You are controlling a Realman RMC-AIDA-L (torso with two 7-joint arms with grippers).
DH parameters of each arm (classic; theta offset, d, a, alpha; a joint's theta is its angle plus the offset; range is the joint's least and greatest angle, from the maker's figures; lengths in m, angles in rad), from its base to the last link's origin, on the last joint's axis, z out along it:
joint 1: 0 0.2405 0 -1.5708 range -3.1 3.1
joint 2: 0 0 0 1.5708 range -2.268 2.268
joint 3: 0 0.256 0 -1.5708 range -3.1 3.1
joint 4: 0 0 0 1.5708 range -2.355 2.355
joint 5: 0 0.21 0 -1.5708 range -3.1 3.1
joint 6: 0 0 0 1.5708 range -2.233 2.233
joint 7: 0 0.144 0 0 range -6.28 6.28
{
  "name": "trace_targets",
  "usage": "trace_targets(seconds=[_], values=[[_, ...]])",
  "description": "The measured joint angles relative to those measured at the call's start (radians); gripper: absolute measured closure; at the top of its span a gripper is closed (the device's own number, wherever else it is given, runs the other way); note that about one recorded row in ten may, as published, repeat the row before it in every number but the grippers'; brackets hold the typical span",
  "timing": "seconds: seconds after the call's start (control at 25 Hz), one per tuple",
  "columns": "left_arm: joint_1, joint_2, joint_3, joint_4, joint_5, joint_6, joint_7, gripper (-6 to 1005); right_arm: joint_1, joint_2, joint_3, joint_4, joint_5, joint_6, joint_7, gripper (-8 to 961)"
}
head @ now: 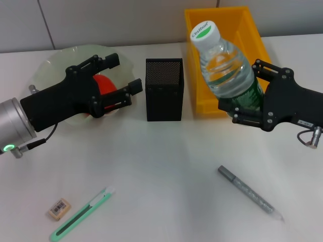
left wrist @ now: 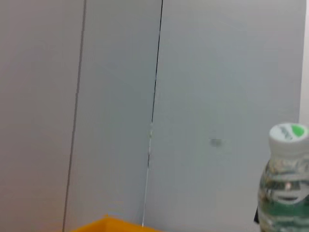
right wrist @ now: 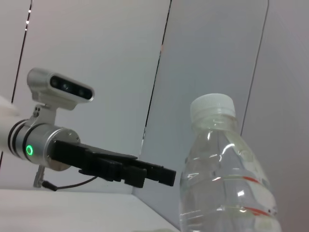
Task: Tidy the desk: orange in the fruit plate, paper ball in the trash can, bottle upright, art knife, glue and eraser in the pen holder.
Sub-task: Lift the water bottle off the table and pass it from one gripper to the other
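My right gripper point(head: 242, 89) is shut on a clear water bottle point(head: 224, 65) with a white and green cap, held upright in front of the yellow trash can point(head: 227, 22). The bottle point(right wrist: 227, 169) stands in the lower right of the right wrist view and shows at the edge of the left wrist view point(left wrist: 286, 179). My left gripper point(head: 123, 74) hangs open over the orange point(head: 103, 84), which lies in the pale fruit plate point(head: 55, 65). The black mesh pen holder point(head: 164, 89) stands between the arms. A green art knife point(head: 83, 214), an eraser point(head: 59, 208) and a silver glue stick point(head: 250, 194) lie on the desk in front. The paper ball is out of view.
The white desk point(head: 166, 166) runs back to a grey panelled wall point(left wrist: 193, 96). The trash can's rim point(left wrist: 111, 224) shows in the left wrist view. The left arm and its gripper point(right wrist: 145, 173) show beyond the bottle in the right wrist view.
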Motion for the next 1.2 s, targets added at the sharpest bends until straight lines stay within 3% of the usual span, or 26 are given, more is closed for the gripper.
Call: trace_targets(seconds=[0.32, 1.2], values=[[-0.002, -0.005, 0.000, -0.149, -0.209, 0.104, 0.127, 138, 0.060, 0.001, 0.000, 0.105, 0.039, 0.012, -0.052, 187], [-0.038, -0.005, 0.031, -0.213, -0.272, 0.109, 0.050, 139, 0.179, 0.001, 0.002, 0.312, 0.101, 0.044, -0.143, 187]])
